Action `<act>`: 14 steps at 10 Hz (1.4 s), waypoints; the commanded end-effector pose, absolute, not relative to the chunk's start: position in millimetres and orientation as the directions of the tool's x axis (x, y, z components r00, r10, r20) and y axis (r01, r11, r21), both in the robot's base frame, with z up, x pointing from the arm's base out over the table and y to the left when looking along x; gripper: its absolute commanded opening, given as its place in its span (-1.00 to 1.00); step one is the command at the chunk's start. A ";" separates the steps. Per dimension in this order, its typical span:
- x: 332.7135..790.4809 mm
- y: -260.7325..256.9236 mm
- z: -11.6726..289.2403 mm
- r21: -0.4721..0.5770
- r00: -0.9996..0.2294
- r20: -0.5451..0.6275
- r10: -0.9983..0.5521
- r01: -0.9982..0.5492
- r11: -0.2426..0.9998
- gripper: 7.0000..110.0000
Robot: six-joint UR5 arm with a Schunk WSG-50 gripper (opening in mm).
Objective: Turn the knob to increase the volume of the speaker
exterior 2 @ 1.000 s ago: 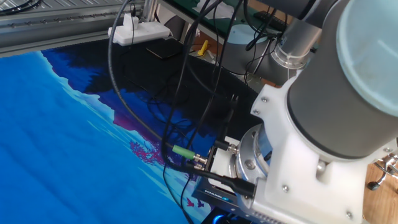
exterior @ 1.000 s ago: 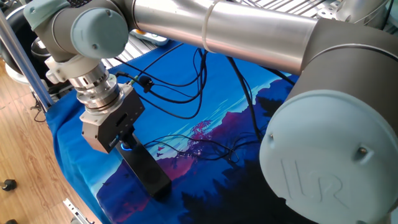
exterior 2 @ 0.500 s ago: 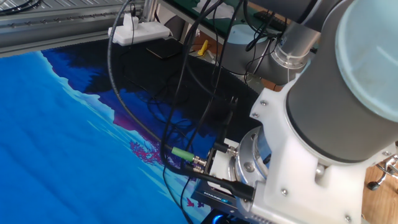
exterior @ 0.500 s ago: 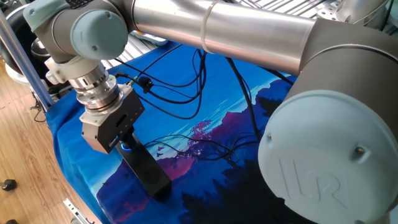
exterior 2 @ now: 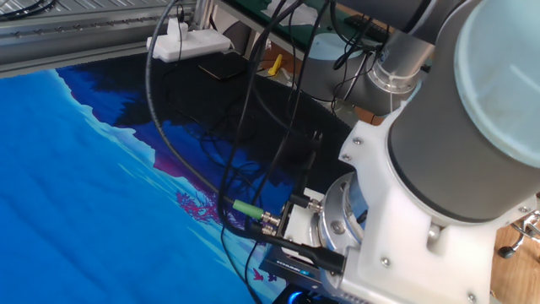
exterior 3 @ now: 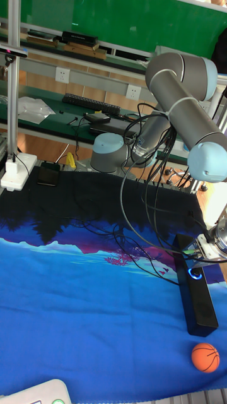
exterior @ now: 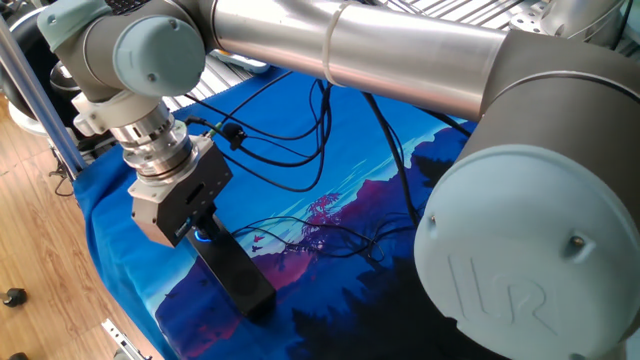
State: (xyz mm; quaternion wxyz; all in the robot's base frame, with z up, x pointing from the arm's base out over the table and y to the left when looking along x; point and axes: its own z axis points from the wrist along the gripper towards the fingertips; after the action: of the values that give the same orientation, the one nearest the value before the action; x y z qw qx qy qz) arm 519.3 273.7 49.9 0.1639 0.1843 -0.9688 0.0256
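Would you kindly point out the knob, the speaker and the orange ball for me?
the knob [exterior 3: 195,273]: tall fixed view, centre of the blue-lit ring.
the speaker [exterior 3: 199,312]: tall fixed view, top face of the black bar, nearer end.
the orange ball [exterior 3: 205,357]: tall fixed view, middle of the ball.

Quick count of what's on the desk: one black speaker [exterior 3: 195,292] near the right edge, with one blue-lit knob [exterior 3: 195,274] on top. One orange ball [exterior 3: 205,357] by the front right corner. One white power strip [exterior 3: 14,174] and one dark phone [exterior 3: 48,173] at the back left corner. One keyboard [exterior 3: 87,103] on the shelf behind. One gripper [exterior: 197,226]. The cables are too tangled to count.
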 end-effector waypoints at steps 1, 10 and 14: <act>517.6 279.3 51.7 0.031 -0.877 0.328 -0.350 -0.360 0.932 -1.00; 517.0 288.8 51.5 0.049 -0.878 0.324 -0.352 -0.356 0.933 -1.00; 517.6 293.0 49.3 0.060 -0.879 0.320 -0.353 -0.353 0.934 -1.00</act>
State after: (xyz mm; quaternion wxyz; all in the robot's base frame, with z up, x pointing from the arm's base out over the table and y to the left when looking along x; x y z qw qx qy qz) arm 517.4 287.2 49.2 0.1650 0.1846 -0.9688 0.0101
